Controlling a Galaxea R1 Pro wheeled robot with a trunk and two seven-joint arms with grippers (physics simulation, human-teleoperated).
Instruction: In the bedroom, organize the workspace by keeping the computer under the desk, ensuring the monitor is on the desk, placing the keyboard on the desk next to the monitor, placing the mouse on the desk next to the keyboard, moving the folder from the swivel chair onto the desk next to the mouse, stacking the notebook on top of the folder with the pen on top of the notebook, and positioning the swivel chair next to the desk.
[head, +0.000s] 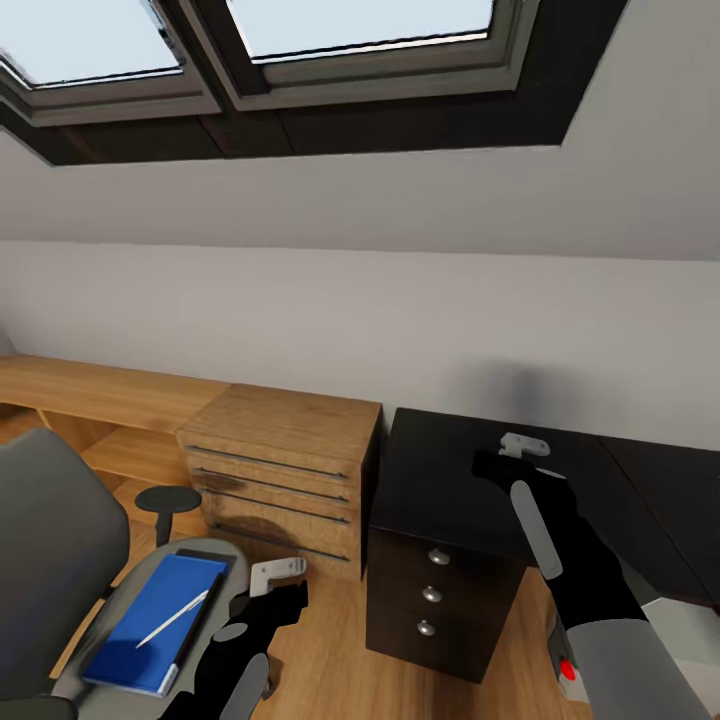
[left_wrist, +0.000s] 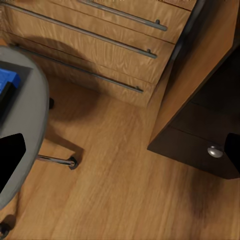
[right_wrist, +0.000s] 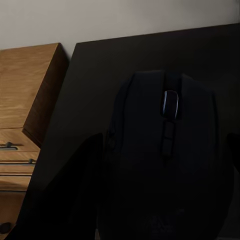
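- Black mouse (right_wrist: 165, 160) sits right in front of the right wrist camera, between the right gripper (head: 522, 447) fingers, over the black desk (head: 440, 480) top; looks gripped, though pad contact is hard to see in the dark render.
- Handling guess: mouse is light, rigid, smooth-shelled, a bit slippery; best pinched across its flanks, as now.
- Head view: right fingers narrow, held over the desk's near-left part, above the drawer unit (head: 440, 595) with silver knobs; whether the mouse touches the top I cannot tell.
- Left gripper (head: 278, 575) hangs low just beside the swivel chair (head: 70, 540) seat edge, holding nothing; how wide its fingers stand, cannot tell.
- Blue folder (head: 155, 620) lies flat on the seat, near the left fingers, dark notebook (head: 205, 590) edge showing under it, pen (head: 175, 618) on top.
- Folder likely thin, floppy-ish, light; take by an overhanging edge. Pen is loose and may roll off.
- Light-wood drawer chest (head: 285, 470) stands between chair and desk.
- Computer (head: 572, 675) with red dot peeks low beside the right arm.
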